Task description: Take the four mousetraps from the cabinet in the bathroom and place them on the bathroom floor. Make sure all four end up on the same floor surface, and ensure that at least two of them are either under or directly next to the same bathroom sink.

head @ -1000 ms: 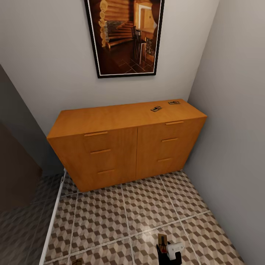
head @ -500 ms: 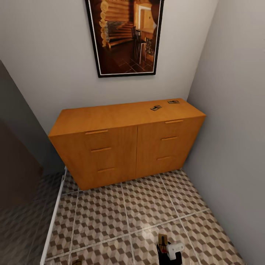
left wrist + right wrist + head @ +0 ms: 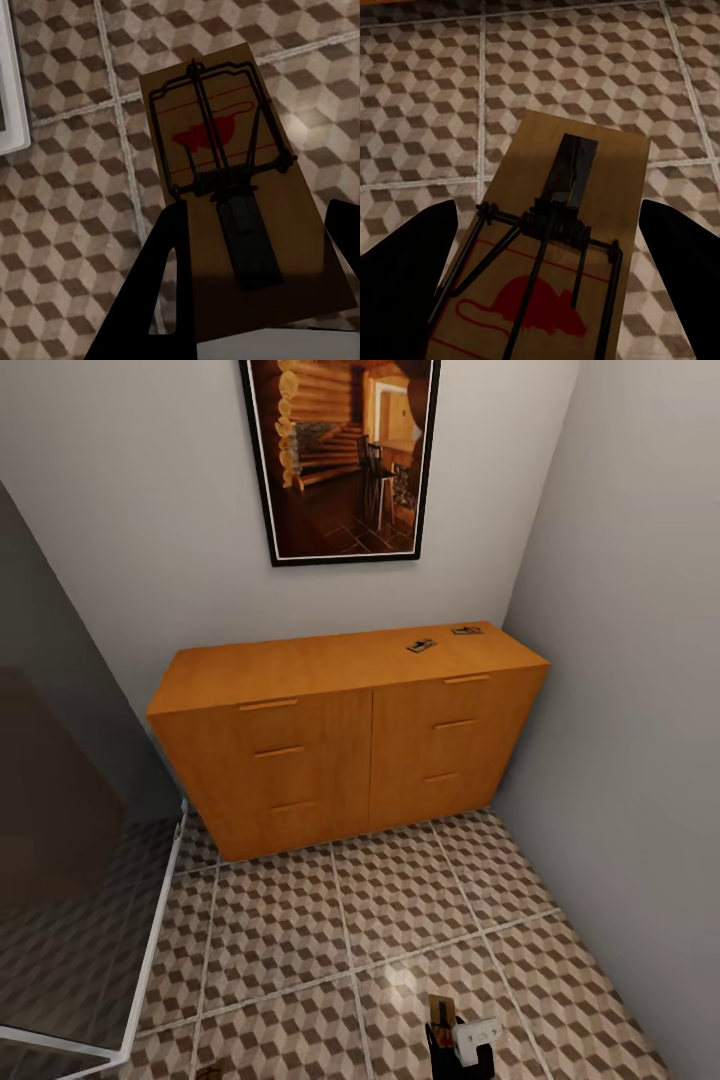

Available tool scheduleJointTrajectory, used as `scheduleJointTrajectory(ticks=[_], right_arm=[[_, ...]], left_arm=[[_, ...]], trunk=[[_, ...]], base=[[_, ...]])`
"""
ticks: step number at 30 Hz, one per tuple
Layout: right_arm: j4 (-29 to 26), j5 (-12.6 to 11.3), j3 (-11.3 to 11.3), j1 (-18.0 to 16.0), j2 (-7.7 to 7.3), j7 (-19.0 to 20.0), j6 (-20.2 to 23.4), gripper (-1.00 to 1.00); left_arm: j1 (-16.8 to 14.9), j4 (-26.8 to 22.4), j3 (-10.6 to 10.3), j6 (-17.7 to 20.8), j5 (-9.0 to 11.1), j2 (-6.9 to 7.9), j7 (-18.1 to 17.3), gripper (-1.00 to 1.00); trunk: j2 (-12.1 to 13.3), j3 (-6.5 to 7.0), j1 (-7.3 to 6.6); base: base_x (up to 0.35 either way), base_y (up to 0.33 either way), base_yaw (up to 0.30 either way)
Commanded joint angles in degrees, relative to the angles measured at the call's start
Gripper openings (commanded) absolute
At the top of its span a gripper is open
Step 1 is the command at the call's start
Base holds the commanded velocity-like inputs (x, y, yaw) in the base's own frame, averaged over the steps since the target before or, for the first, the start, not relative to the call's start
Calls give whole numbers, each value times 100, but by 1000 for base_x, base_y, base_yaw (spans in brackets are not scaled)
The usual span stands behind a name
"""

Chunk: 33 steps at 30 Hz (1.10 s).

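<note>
While pulling back from the corner over the last second, caught by the head camera: cabinet (image 3: 340, 740) now smaller and farther off, with more bathroom floor (image 3: 280, 940) opened up in front and a glass panel (image 3: 90, 920) swung into the left of the shot. Whole picture shifted together, so read as the robot's base retreating, not furniture moving.

Left on the cabinet's top near its right end, unmoved against the wood: nearer mousetrap (image 3: 421, 646) and, just beyond, farther mousetrap (image 3: 465, 630).

Clamped in left gripper (image 3: 255, 247), fingers closed against the board's long edges: third mousetrap (image 3: 225, 195), held flat above the tiles. Gripped likewise in right gripper (image 3: 547, 247), jaws narrow around the wood: fourth mousetrap (image 3: 562, 247), seen also poking up out of that claw at the head view's lower edge.

Judged from this: first pair collected, carrying leg begun. Remaining: setting both carried traps down under or beside the sink, then back for the two on top.
</note>
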Motion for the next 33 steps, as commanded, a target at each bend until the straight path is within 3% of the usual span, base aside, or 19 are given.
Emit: scheduleJointTrajectory(ticks=[1,33], right_arm=[[6,1,16,-4,2,-9,-16,-100],[6,0,18,-4,-3,-9,-17,-100]], left_arm=[[-2,0,-50,-17,51,3,25,-100],[-2,2,-50,-17,51,3,26,-100]], trunk=[[-2,1,0],[-2,269,0]], base=[[-9,0,0],[-1,0,0]])
